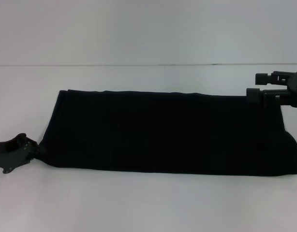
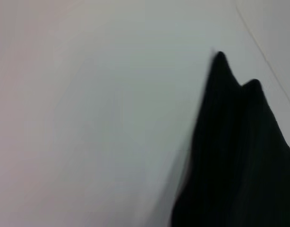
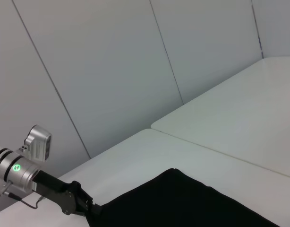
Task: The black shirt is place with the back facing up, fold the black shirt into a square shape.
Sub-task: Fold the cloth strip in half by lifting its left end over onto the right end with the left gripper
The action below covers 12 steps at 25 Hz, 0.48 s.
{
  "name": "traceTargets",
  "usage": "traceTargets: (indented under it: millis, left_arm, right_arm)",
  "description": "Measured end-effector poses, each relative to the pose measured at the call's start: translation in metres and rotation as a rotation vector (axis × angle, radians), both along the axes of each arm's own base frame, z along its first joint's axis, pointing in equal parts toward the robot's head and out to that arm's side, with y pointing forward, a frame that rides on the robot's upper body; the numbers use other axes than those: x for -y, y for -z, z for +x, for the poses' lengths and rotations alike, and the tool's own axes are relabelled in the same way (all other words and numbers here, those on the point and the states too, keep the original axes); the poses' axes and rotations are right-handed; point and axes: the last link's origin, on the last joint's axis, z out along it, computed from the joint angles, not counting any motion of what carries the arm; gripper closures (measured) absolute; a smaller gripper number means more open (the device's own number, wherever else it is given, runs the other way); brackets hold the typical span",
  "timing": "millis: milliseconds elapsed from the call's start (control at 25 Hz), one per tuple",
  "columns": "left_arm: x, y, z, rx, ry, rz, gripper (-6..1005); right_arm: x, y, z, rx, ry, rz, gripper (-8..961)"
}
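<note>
The black shirt [image 1: 168, 130] lies on the white table as a long folded band running left to right. My left gripper [image 1: 38, 149] sits at the band's near left corner, shut on the fabric. The right wrist view shows that gripper [image 3: 90, 209] pinching the same corner of the shirt [image 3: 183, 203]. In the left wrist view the shirt's far left corner lies on the table in two dark points. My right gripper [image 1: 252, 85] is open high above the shirt's right end, touching nothing.
The white table [image 1: 139, 203] spreads around the shirt, with bare surface in front and behind. A seam between two tabletops [image 3: 201, 146] runs beyond the shirt, and a pale panelled wall [image 3: 112, 71] stands behind.
</note>
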Motion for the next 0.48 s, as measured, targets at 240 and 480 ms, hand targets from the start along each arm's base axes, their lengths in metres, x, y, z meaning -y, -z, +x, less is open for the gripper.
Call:
traceTargets:
  millis: [240,480]
  left_arm:
    - [0.003,-0.013,-0.007,-0.123,0.144,0.002,952]
    - [0.009,-0.05,-0.021,-0.281,0.203,0.022,953]
  right_arm:
    - [-0.001,0.008,-0.004,-0.032,0.011,-0.002,55]
    - [-0.004,0.016,-0.015,-0.094,0.016,0.001,56]
